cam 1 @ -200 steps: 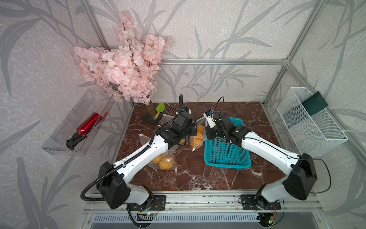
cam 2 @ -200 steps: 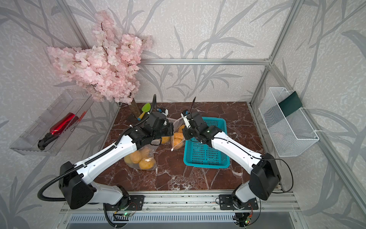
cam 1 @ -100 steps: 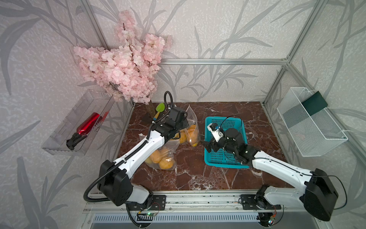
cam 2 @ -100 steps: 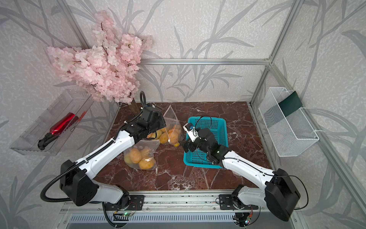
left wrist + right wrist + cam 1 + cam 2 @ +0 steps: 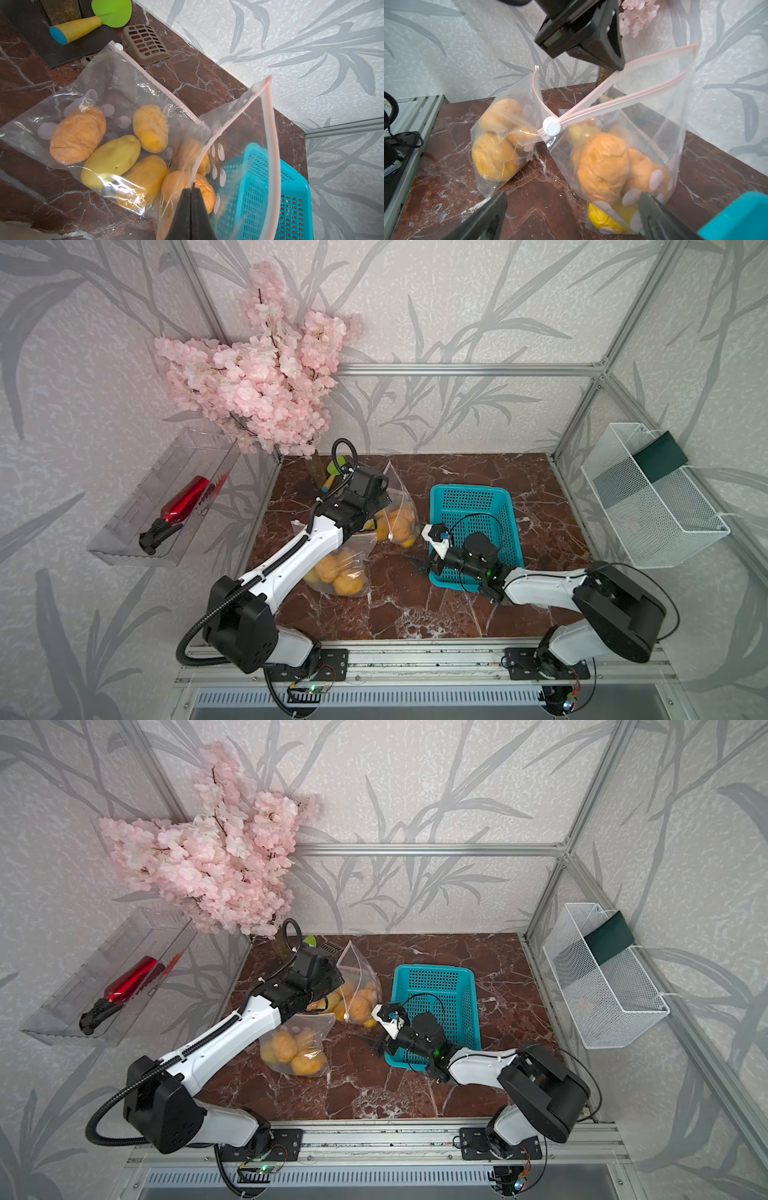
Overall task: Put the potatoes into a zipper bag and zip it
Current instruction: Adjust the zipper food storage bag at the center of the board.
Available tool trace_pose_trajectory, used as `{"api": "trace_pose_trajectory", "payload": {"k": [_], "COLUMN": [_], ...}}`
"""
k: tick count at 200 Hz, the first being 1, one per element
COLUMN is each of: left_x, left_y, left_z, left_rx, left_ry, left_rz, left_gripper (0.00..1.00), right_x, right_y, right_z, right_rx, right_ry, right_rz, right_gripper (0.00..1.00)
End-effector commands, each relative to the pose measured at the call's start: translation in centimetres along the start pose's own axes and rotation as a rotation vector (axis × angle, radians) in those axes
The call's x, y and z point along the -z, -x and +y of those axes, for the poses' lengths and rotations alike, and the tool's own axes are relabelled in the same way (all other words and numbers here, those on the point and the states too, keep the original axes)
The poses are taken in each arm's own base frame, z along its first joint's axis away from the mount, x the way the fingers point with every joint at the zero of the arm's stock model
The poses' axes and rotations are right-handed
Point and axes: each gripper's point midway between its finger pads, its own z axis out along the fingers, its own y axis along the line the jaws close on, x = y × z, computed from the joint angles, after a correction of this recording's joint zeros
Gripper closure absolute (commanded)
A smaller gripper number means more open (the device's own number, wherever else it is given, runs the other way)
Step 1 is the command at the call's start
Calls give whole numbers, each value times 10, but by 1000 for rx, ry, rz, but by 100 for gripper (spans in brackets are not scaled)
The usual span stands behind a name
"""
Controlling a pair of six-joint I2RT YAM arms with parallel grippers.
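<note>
One left pincer tight on bag

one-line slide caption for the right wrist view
Left gripper pinches the open clear zipper bag of orange-tan potatoes.

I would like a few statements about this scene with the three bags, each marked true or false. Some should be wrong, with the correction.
1. The left gripper is shut on the rim of the held zipper bag. True.
2. The held zipper bag's mouth is open, with the slider at one end. True.
3. The potatoes lie loose on the table. False: those in view are inside three clear bags, the held one and two others, which lie on the table.
4. The right gripper holds a potato. False: its jaws stand open and empty.
5. The red bottle stands on the table. False: it lies in the clear tray on the side wall.
</note>
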Motion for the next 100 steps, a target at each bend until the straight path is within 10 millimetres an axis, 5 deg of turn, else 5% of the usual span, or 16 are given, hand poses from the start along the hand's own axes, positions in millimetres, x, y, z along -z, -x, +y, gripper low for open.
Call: {"api": "trace_pose_trajectory", "payload": {"k": [1, 34, 53, 100], "left_x": [12, 15, 13, 11], "left_y": [13, 13, 10, 10], "left_z": [0, -4, -5, -5], "left_rx": [51, 61, 70, 82], "left_ry": [-18, -45, -55, -54], "left_rz": [-56, -52, -42, -35], "left_gripper": [100, 100, 100, 100], "right_x": [-7, -32, -50, -56], "right_y": [41, 37, 19, 9], "right_z": [17, 14, 9, -16], "right_rx": [48, 44, 32, 29], "right_ry": [90, 75, 25, -163], "right_rz": [-199, -175, -114, -136], "right_gripper": [3, 12, 18, 32]}}
